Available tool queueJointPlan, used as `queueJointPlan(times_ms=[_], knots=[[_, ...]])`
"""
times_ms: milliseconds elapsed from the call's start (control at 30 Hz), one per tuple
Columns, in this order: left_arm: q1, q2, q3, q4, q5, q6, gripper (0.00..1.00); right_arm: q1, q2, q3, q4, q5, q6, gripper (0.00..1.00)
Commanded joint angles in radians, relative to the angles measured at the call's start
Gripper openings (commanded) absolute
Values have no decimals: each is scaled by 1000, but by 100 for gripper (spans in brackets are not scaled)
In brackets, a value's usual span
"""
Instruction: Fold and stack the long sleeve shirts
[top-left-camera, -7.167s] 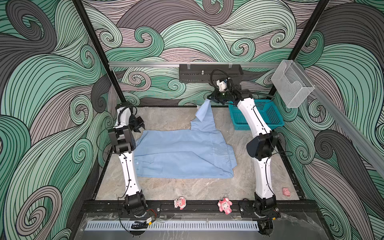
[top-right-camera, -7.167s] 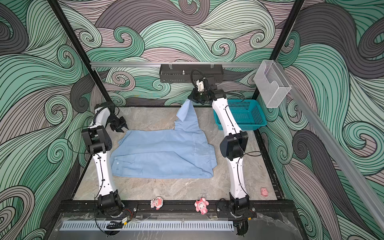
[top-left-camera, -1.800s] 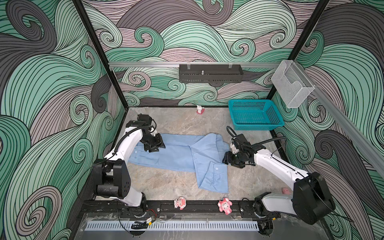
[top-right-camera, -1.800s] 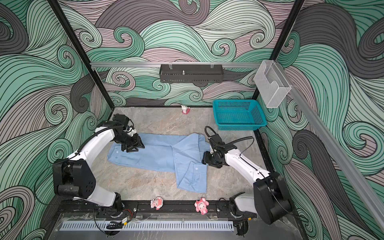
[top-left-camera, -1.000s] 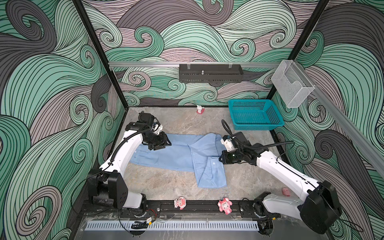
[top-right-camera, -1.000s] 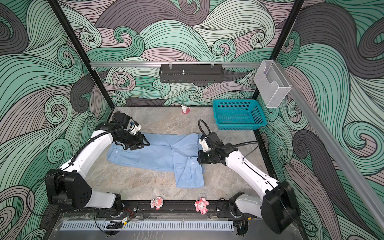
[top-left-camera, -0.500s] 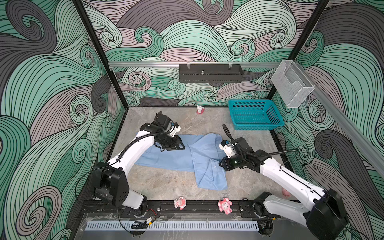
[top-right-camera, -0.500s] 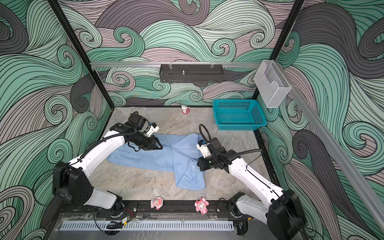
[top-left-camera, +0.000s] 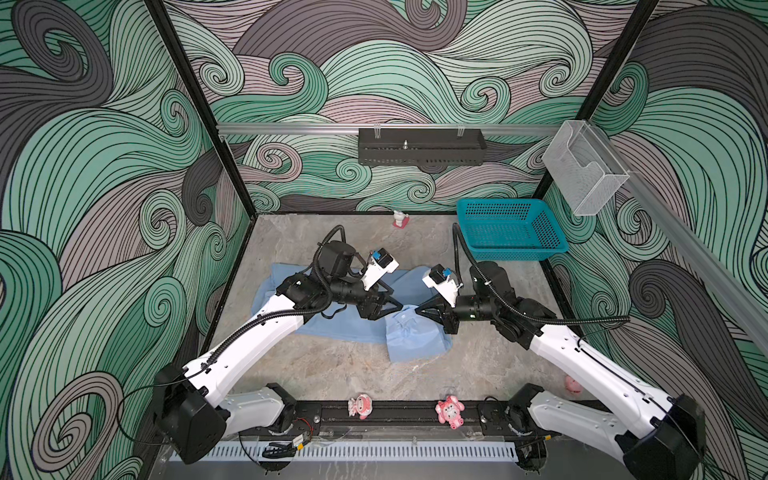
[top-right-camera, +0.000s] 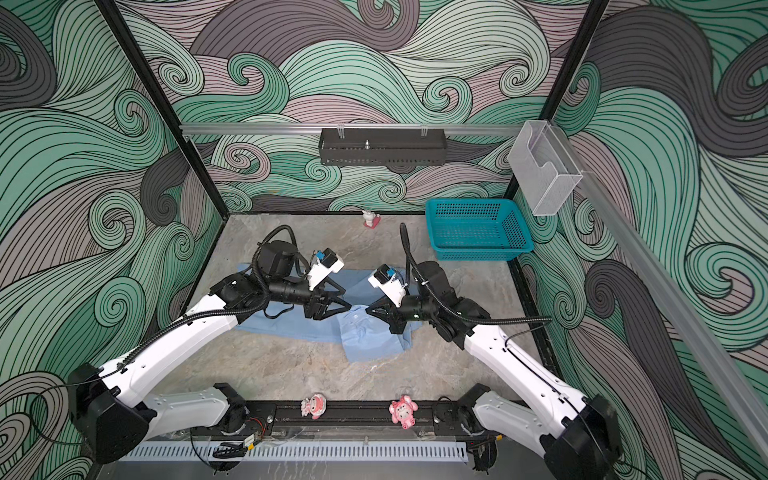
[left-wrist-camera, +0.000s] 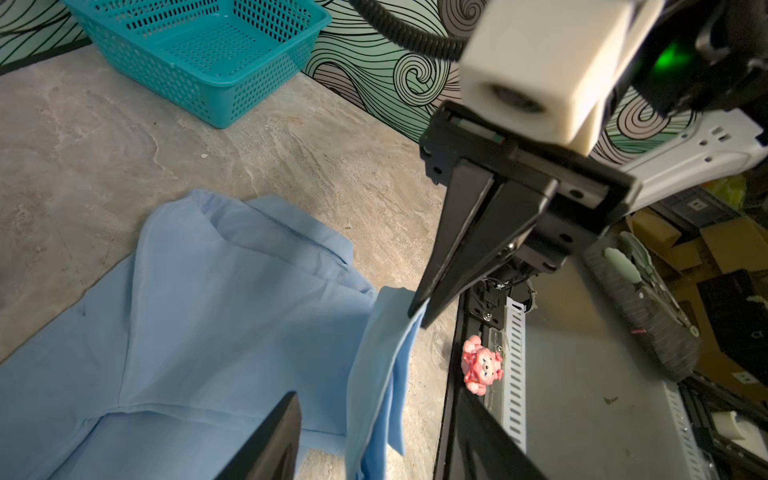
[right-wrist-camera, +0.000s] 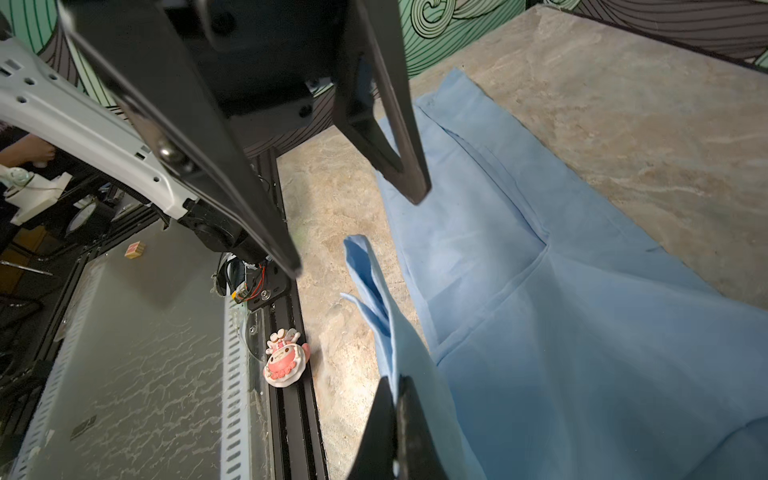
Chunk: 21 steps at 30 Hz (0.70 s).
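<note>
A light blue long sleeve shirt (top-left-camera: 415, 340) (top-right-camera: 370, 340) lies partly folded across the middle of the table. My right gripper (top-left-camera: 417, 309) (top-right-camera: 368, 309) is shut on a raised edge of it, and in the right wrist view the cloth (right-wrist-camera: 582, 332) is pinched at the gripper (right-wrist-camera: 395, 380). My left gripper (top-left-camera: 397, 307) (top-right-camera: 349, 307) faces it tip to tip, open. In the left wrist view the lifted fold (left-wrist-camera: 382, 374) hangs between the left fingers (left-wrist-camera: 270, 440), touching neither, below the right gripper (left-wrist-camera: 417, 309).
A teal basket (top-left-camera: 509, 228) (left-wrist-camera: 208, 54) stands at the back right corner. Small pink figurines sit on the front rail (top-left-camera: 360, 406) (top-left-camera: 450, 410), one at the back wall (top-left-camera: 400, 218), one at the right edge (top-left-camera: 572, 384). A clear box (top-left-camera: 584, 170) hangs on the right wall.
Both grippers have closed in on the middle of the shirt. The left one travelled right and opened wider. The right one drew the shirt's edge up and leftward.
</note>
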Motion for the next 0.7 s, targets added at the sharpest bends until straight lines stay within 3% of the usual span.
queueJointPlan(times_ms=[0, 167, 233, 267, 333, 367, 400, 533, 667], knots=[[-34, 40, 18, 29, 36, 62, 66, 4, 7, 40, 33, -62, -48, 0], [-57, 81, 31, 27, 65, 65, 65, 5, 20, 61, 22, -61, -52, 0], [-68, 101, 50, -4, 62, 73, 57, 5, 24, 68, 17, -58, -52, 0], [-69, 116, 69, -46, 63, 84, 42, 3, 24, 68, 18, -51, -49, 0], [-68, 130, 124, -153, 11, 96, 3, 1, 20, 65, 31, -8, -27, 4], [-68, 126, 159, -225, -34, 106, 0, -6, 17, 61, 40, 20, -10, 26], [-67, 108, 172, -244, -57, 101, 0, -12, 16, 60, 49, 57, 8, 41], [-66, -88, 129, -218, -125, 96, 0, -79, 73, 121, 53, 199, 130, 59], [-68, -306, 76, -177, -120, 60, 0, -137, 241, 308, -84, 303, 219, 57]])
